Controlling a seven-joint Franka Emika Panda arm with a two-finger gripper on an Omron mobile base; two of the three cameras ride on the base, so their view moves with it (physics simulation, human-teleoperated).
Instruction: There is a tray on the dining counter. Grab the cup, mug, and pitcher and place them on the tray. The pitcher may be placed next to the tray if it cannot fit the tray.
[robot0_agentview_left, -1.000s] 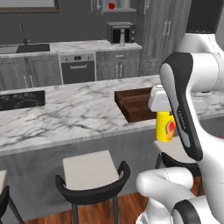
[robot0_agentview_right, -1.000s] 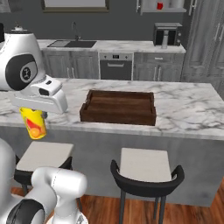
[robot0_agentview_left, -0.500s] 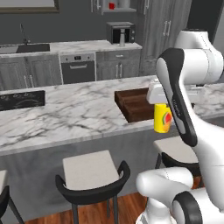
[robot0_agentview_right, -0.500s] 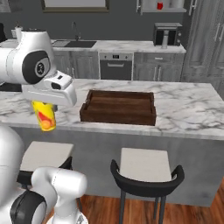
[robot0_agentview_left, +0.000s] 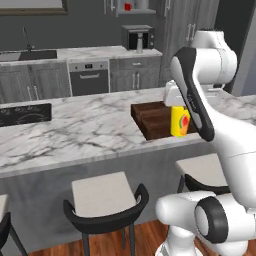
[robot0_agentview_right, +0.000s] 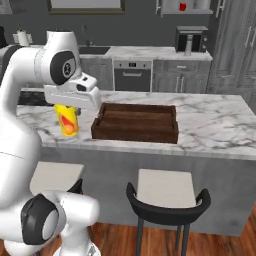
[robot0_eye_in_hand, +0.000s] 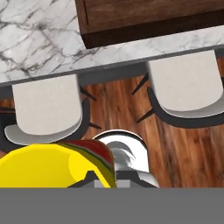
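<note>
One yellow cup (robot0_agentview_left: 180, 120) with a red-orange mark hangs upright in the end effector (robot0_agentview_right: 67, 107), whose jaws are clenched on its upper part under the white hand. In the left base view the cup shows against the near right part of the dark brown wooden tray (robot0_agentview_left: 155, 118), close to the front edge of the marble tabletop (robot0_agentview_left: 80, 130). In the right base view the same cup (robot0_agentview_right: 67, 121) sits just left of the tray's (robot0_agentview_right: 136, 123) short left wall, apart from it, with the tabletop's (robot0_agentview_right: 215, 125) front edge below; whether it is above the marble or just off its edge cannot be told. In the hand view the cup (robot0_eye_in_hand: 48, 168) fills the lower left as a yellow curve with a red patch, and beyond it lie the wooden floor (robot0_eye_in_hand: 175, 148) and two pale-seated bar stools (robot0_eye_in_hand: 46, 107), one at the left and one at the right (robot0_eye_in_hand: 188, 87). Above them runs the tabletop's edge, with one corner of the tray (robot0_eye_in_hand: 144, 17) resting on the veined marble. Farther back, against the wall, stand grey cabinets with an oven (robot0_agentview_left: 89, 77) and a dark coffee machine (robot0_agentview_left: 137, 37); a black cooktop (robot0_agentview_left: 24, 113) is set into the tabletop at the far left.
</note>
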